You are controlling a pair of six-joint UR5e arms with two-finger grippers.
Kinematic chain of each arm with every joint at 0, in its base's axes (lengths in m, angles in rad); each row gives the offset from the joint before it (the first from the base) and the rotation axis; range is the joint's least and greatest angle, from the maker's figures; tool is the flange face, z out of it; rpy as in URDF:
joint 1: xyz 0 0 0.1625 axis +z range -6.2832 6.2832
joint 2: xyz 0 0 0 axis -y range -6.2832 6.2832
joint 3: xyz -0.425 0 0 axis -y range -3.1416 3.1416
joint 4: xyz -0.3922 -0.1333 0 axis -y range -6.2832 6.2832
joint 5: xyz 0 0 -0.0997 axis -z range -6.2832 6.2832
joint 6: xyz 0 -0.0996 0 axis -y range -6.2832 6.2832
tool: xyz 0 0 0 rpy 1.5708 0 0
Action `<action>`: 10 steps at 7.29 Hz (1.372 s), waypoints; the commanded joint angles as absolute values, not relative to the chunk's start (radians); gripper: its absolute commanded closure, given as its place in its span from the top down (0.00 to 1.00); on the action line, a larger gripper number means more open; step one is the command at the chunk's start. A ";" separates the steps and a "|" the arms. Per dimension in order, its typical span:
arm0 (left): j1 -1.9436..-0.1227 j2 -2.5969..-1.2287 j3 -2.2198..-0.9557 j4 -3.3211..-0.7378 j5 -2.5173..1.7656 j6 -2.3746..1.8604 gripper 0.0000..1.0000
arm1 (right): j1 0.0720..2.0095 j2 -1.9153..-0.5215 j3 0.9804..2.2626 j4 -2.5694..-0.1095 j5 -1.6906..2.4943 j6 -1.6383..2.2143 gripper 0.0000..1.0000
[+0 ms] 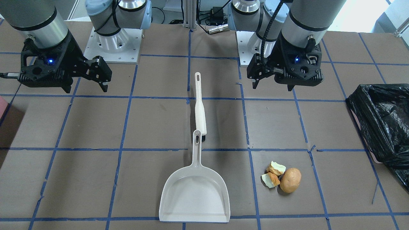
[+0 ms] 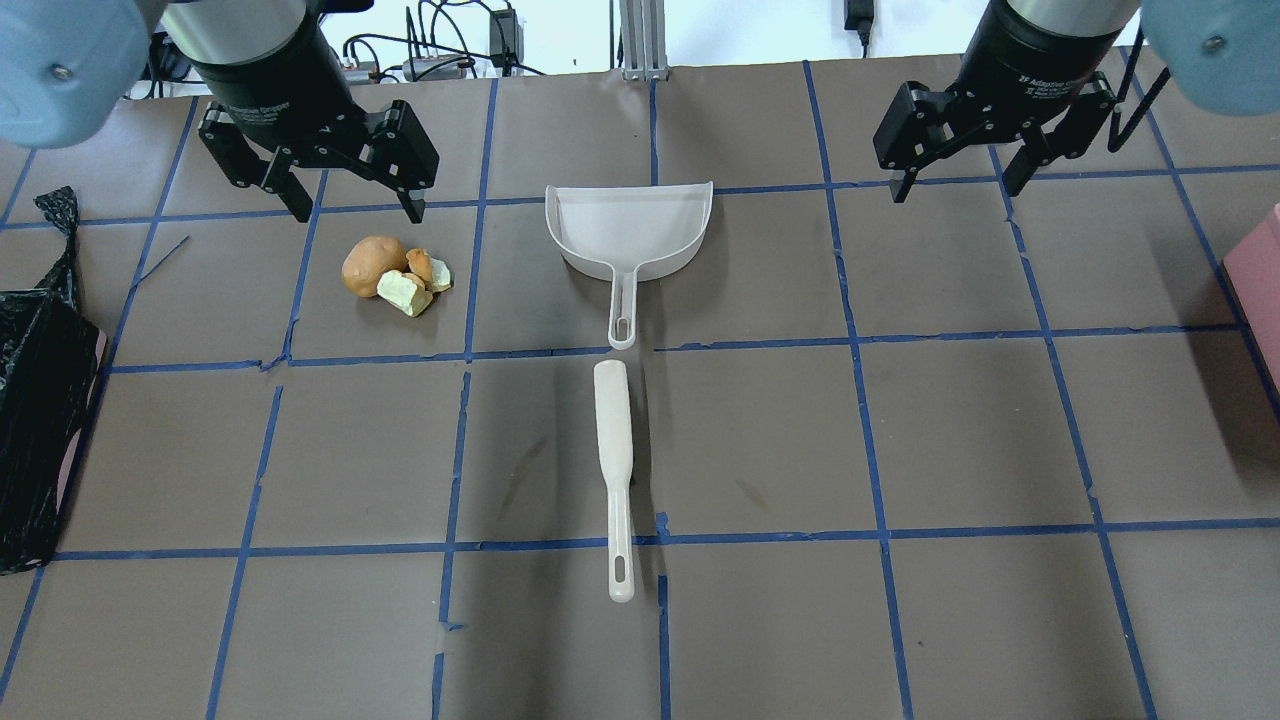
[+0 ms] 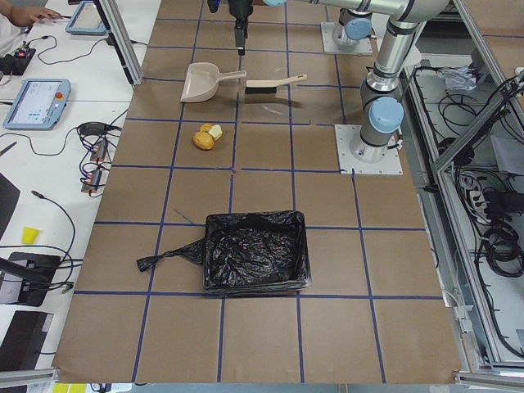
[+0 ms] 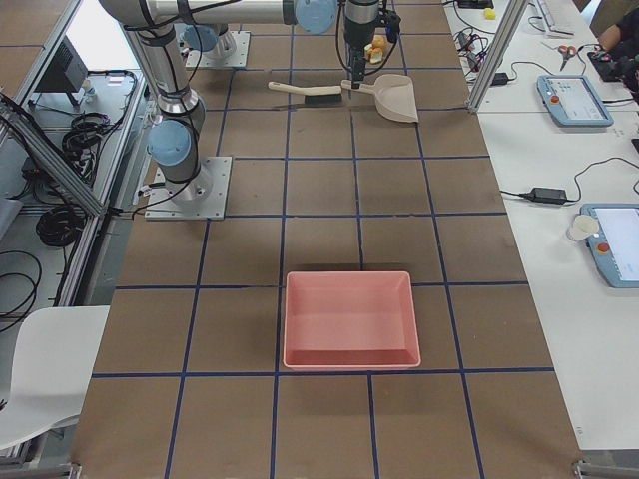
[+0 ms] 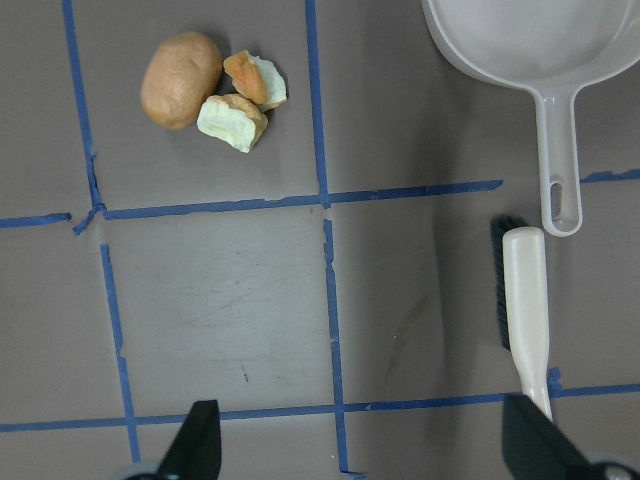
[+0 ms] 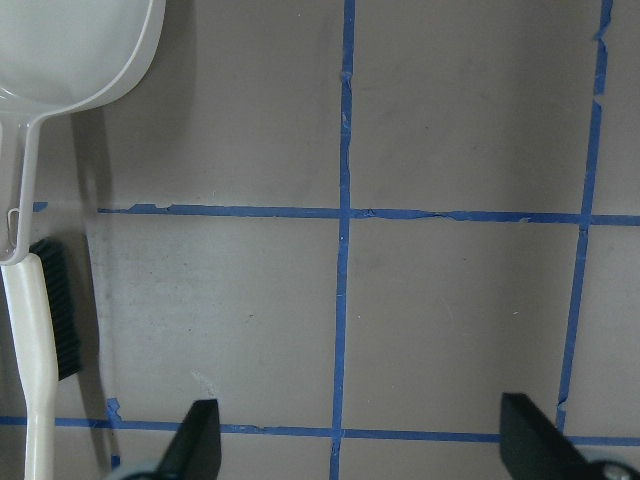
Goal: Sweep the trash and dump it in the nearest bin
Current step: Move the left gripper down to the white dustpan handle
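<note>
The small heap of brown and orange food scraps (image 2: 395, 275) is seen left of the white plastic dustpan (image 2: 628, 235), nearest the left tool (image 2: 357, 212), on the side of the black-lined rectangular bin (image 2: 45, 400). This tool and the right tool (image 2: 953, 190) are spread wide, empty.

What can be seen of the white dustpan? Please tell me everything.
The dustpan is one piece of off-white, plastic-looking material: a wide scoop with raised side walls and a handle with a slot near its end. It lies flat and empty on the table, mouth away from the robot, handle toward it. The handle end sits close by the brush head; a narrow gap shows from overhead. The trash lies apart, on the robot's left.
</note>
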State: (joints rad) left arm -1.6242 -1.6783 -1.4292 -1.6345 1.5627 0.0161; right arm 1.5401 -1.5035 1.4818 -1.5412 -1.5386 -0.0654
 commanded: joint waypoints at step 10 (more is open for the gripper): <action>-1.878 -2.015 -1.647 -0.901 1.545 -0.137 1.00 | 1.540 -1.505 1.488 -1.543 -1.532 -0.066 0.96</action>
